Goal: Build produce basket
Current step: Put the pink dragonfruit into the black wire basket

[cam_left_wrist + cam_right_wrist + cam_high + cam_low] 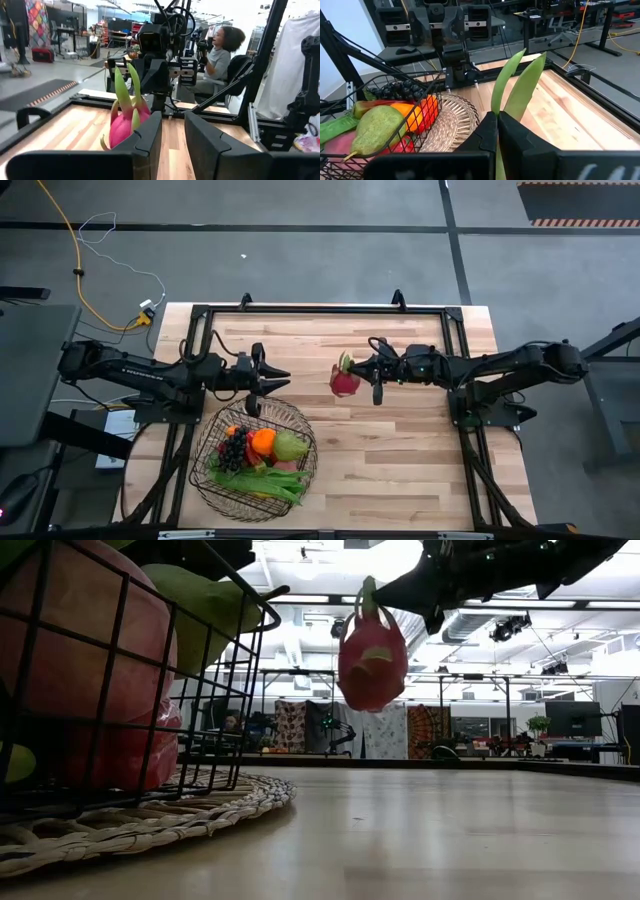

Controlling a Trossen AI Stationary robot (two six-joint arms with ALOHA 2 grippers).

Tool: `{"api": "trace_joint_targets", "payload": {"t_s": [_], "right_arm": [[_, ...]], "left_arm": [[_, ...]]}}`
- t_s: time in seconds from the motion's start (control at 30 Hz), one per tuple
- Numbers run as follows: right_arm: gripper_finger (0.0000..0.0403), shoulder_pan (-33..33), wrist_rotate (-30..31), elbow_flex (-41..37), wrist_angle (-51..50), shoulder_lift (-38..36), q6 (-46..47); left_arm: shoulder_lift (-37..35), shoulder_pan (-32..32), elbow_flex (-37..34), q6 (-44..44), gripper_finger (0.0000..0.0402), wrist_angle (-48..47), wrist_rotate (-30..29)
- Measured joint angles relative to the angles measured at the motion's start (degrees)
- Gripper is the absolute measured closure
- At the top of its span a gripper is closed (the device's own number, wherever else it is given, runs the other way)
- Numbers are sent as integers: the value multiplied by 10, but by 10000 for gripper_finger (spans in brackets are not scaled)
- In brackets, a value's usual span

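Your right claw (362, 368) is clamped on the green leaf tips of the dragon fruit (345, 379), so the pink body hangs below it, clear of the worktop (400, 450), as the low view shows. Holding it by the leaves keeps the bulky body free to drop into the basket, which is likely why it is carried this way. It hangs over the middle of the worktop, well apart from the basket (225, 478) at the near left.

Your left claw (280, 380) holds nothing, its fingers set narrow with a small gap between them. It waits just beside the basket's far rim, pointing toward the hanging fruit; it seems parked where it leaves the basket's mouth open.

The basket sits on a woven mat (200, 810), which probably keeps it from sliding as fruit lands in it.

Count what you can see: one dragon fruit in the air, one basket, one mat. Inside the basket there is one dark bunch of grapes (233, 446), one orange (263, 441), one green pear (291, 446) and some long green leafy produce; some red and pink pieces lie under them, too hidden to count.
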Motion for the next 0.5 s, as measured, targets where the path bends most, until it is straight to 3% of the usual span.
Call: {"api": "trace_joint_targets", "payload": {"t_s": [0.33,0.5], "right_arm": [[403,45,0,0,45,0,-10],[403,71,0,0,109,17,-11]], "left_arm": [[-13,0,0,81,327,-5,-36],[-30,0,0,85,327,-20,-109]]}}
